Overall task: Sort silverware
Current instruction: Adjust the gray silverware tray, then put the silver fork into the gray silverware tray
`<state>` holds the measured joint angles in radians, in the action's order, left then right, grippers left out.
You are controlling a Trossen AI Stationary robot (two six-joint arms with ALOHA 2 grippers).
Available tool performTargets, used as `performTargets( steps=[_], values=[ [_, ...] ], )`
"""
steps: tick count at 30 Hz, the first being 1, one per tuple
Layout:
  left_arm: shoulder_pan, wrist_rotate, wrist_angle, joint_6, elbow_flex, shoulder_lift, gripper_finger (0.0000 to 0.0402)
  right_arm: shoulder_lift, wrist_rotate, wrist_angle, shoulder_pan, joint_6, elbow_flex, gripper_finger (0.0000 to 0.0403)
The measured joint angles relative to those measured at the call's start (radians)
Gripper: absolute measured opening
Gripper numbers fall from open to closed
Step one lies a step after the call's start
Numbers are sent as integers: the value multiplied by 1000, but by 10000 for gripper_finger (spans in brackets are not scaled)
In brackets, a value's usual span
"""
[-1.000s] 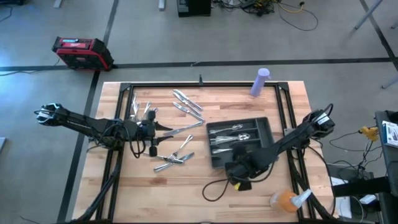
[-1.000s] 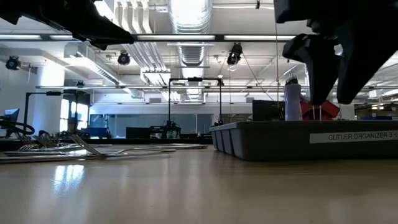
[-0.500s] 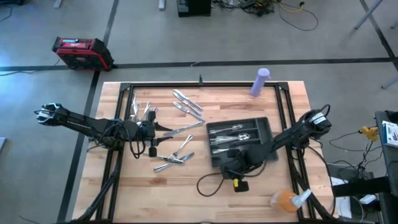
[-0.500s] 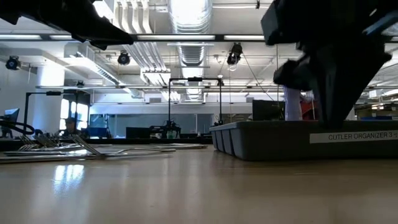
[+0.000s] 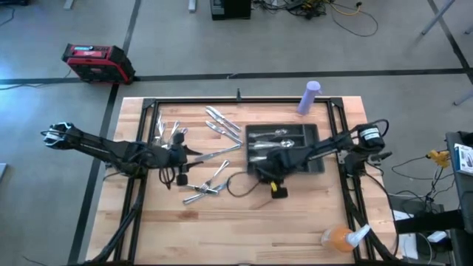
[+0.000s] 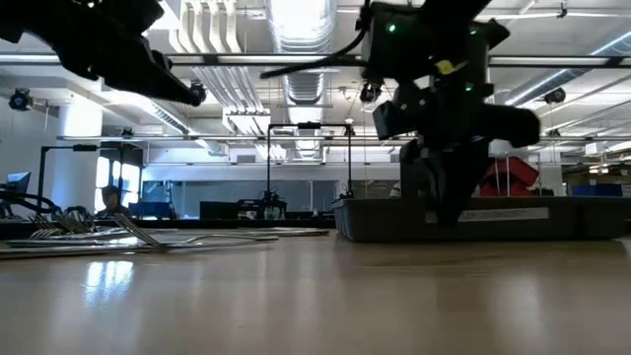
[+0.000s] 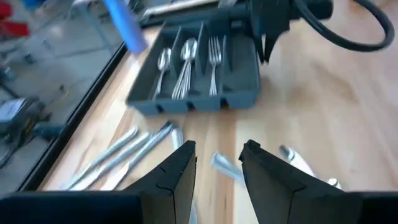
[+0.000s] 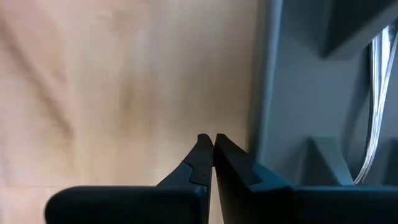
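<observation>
The silverware (image 5: 211,151) is lying partly loose on the desk (image 5: 222,222), left of centre in the high view: a cluster near the upper left, three or four pieces at upper centre, and a small heap at lower centre. Other pieces are already sitting in the grey tray (image 5: 316,164), right of centre; the left wrist view is showing spoons and forks lined up in its compartments.

Handling judgement: each piece is likely stiff, light and slippery, with a polished surface that offers little friction. The slim handle, near its middle, looks like the best place to take hold, with the fingers closing across the narrow width. Pieces that are lying flat or overlapping in the heap may slide or drag a neighbour when pinched.

The left gripper (image 7: 217,165) is hovering over the loose pieces at centre left of the high view. Its fingers (image 7: 177,171) are standing moderately apart, holding nothing, with loose silverware showing on the desk between and beyond them.

The right gripper (image 8: 212,158) is sitting at the tray's lower edge in the high view. Its fingers (image 8: 200,163) are pressed tip to tip, gripping nothing, with the tips just beside the tray's outer wall and bare desk on the other side.
</observation>
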<state>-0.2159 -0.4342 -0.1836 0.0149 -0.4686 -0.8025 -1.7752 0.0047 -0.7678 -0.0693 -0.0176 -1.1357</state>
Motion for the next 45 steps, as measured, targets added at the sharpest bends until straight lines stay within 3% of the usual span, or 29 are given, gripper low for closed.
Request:
performTargets(
  steps=[5, 8, 14, 18, 23, 31, 41, 45],
  values=[
    [0, -3, -71, -68, 0, -22, 117, 0, -4, 8, 39, 26, -81, 3],
    [2, -36, -115, -101, 0, -45, 117, -14, -67, 53, 44, -8, -148, 12],
    [4, 22, -220, -191, 1, -123, 117, -85, -143, 148, 44, 140, -260, 80],
    [4, 160, -200, -277, 1, -172, 117, -167, -143, 280, 49, 144, -291, 128],
    [2, 334, -199, -379, 1, -229, 117, -305, -142, 287, 52, 197, -367, 155],
    [3, 341, -159, -417, 0, -368, 117, -453, -143, 331, 87, 325, -480, 134],
    [2, 425, 218, -296, -2, -619, 117, -510, -130, 342, 227, 398, -579, 85],
    [3, 416, 208, -266, -28, -652, 117, -499, -124, 286, 272, 362, -612, 68]
  ],
)
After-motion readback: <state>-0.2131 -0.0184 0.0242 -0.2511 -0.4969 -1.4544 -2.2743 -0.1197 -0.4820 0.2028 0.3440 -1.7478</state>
